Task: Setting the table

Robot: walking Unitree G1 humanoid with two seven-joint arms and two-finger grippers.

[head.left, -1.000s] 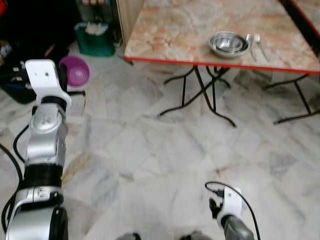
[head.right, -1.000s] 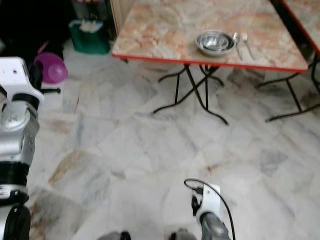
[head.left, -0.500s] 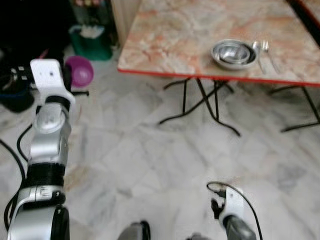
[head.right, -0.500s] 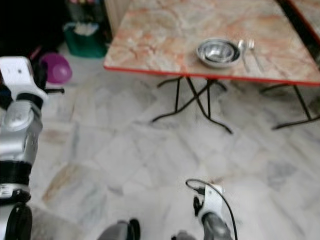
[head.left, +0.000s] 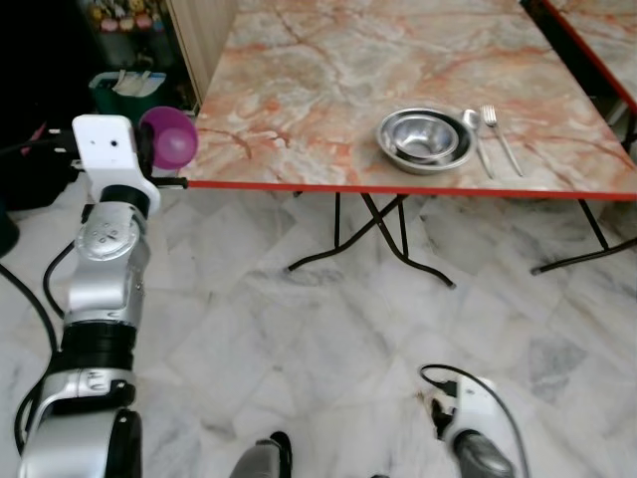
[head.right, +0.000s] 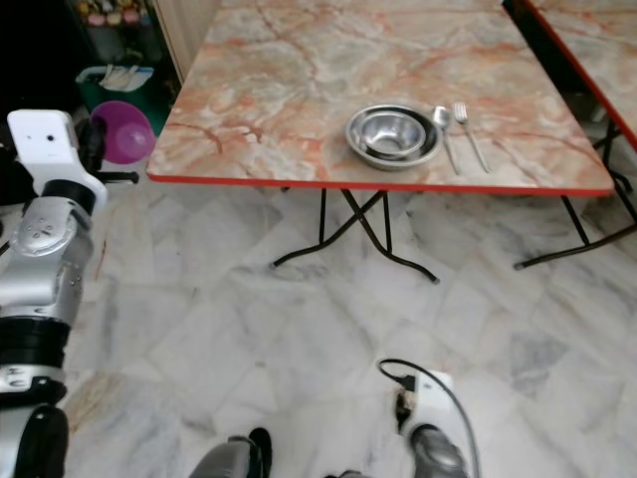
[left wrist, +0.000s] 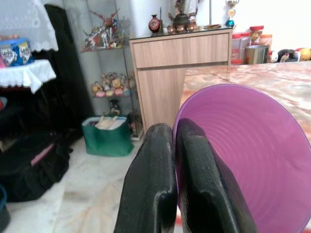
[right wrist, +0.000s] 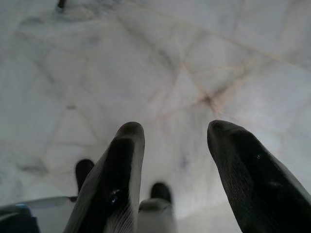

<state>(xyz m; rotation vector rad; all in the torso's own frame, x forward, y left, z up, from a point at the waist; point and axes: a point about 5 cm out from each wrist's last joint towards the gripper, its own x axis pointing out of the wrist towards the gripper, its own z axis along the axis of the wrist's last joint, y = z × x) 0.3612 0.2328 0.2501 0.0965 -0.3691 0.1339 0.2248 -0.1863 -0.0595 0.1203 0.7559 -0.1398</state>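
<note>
A purple plastic bowl (head.left: 169, 140) is held up at the left, just off the near left corner of the marble-topped table (head.left: 299, 90). My left gripper (left wrist: 177, 160) is shut on the purple bowl (left wrist: 243, 160), its fingers pinching the rim. On the table, towards the right, stand stacked steel bowls (head.left: 426, 138) with a spoon (head.left: 475, 134) and a fork (head.left: 498, 134) lying beside them. My right gripper (right wrist: 172, 160) hangs low over the floor, open and holding nothing.
The table has a red edge and black folding legs (head.left: 373, 234) over a pale marble floor. A second table (head.left: 597, 40) stands at the right. A green bin (head.left: 129, 92), a wooden cabinet (left wrist: 180, 73) and dark bags stand at the back left.
The camera has moved closer to the table, which now sits larger and lower in view. The left arm still holds the purple bowl, now next to the table's corner.
</note>
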